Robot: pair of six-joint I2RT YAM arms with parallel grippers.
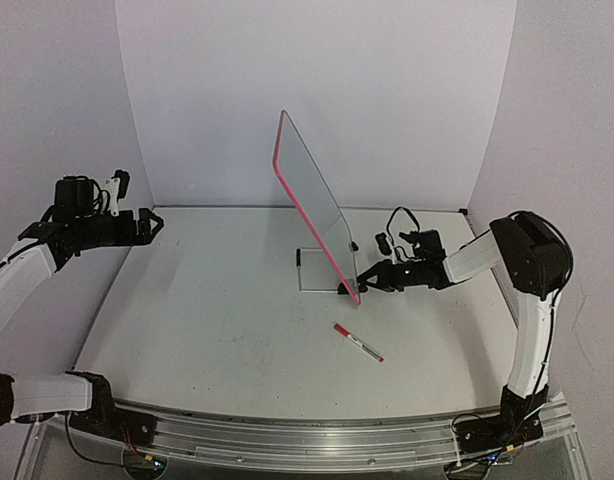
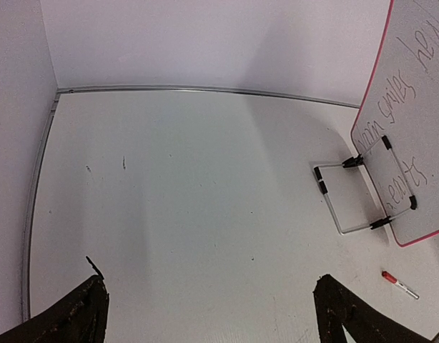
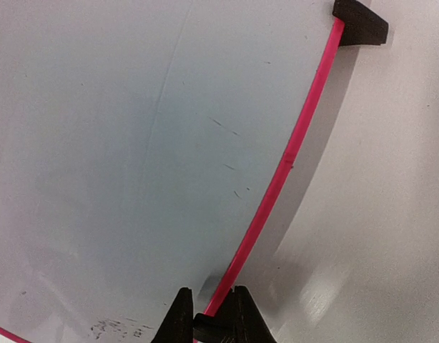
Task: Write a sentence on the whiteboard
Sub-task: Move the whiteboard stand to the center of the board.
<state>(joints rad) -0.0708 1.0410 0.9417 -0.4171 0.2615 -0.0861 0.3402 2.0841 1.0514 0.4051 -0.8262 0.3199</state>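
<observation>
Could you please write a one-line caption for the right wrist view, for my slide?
Right end effector grips the whiteboard by its red rim; a black clip sits farther along it.

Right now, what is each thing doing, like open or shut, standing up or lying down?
whiteboard: standing tilted on its wire stand, with writing on its face.
marker: lying flat on the table, nobody holding it.
left gripper: open, empty, up in the air.
right gripper: shut on the whiteboard's red rim.

Robot lab: plain white enclosure [image 1: 317,90]
</observation>
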